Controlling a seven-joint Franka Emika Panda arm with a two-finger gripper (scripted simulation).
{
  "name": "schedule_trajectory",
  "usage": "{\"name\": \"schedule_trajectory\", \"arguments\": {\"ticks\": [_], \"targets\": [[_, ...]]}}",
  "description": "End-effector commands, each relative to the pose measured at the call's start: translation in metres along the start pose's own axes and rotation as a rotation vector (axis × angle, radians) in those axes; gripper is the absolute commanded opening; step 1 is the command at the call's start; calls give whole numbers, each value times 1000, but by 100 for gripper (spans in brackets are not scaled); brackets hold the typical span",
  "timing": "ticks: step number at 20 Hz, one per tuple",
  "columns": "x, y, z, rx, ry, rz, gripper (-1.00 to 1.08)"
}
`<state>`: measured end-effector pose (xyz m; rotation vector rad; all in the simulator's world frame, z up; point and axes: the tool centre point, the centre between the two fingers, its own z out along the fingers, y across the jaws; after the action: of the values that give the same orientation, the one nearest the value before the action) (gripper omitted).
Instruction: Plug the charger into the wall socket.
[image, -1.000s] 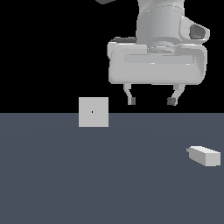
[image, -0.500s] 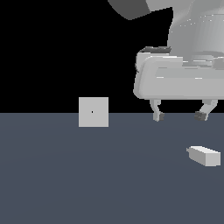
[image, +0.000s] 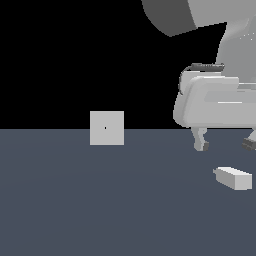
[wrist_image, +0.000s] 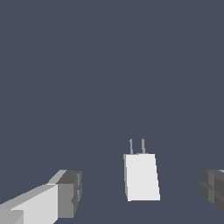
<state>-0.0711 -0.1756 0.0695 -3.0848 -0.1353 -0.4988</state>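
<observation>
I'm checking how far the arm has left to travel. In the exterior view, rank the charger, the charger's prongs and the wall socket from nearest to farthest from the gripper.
1. The charger: lying on the floor just below the open gripper, at the exterior view's right.
2. The prongs: at the charger's end facing the exterior view's left; nearly as close.
3. The wall socket: upright, far off toward the exterior view's left.

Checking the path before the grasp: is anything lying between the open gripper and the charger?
Nothing. In the wrist view the charger lies on bare floor between the fingers; in the exterior view the gripper hovers just above it with only empty space between.
</observation>
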Motion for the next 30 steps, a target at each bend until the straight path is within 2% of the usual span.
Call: {"name": "schedule_trajectory", "arguments": {"ticks": [1, 13, 23, 29, 30], "targets": [[-2, 4, 3, 1, 8, -4, 100], [-6, 9, 10, 2, 14, -6, 100], [-18, 9, 45, 3, 14, -8, 100], [-21, 9, 54, 3, 14, -8, 100], [-21, 9, 54, 3, 14, -8, -100]]}}
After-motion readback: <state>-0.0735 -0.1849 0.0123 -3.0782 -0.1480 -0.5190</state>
